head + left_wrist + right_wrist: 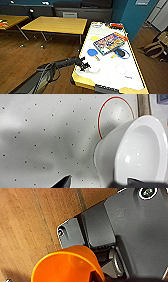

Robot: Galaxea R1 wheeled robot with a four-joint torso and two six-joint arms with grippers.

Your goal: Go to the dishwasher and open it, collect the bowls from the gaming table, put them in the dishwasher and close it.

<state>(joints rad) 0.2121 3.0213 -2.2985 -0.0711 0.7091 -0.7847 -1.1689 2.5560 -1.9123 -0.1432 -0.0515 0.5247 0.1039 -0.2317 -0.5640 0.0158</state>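
Here the left hand [85,66] sits over the near end of the white-topped desk [117,60], right against a white bowl [94,68], its fingers on either side of the rim, not yet gripping it. The left wrist view adds what the head view lacks: the bowl's [140,151] glossy inside and a red ring [113,115] printed beside it. The right wrist view shows an orange bowl [66,268] held close at the right hand above wood floor [25,225]; its grip cannot be judged.

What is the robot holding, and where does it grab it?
The left tool is open around a white bowl's rim, not yet gripping it. An orange bowl sits at the right tool, apparently held by its rim.
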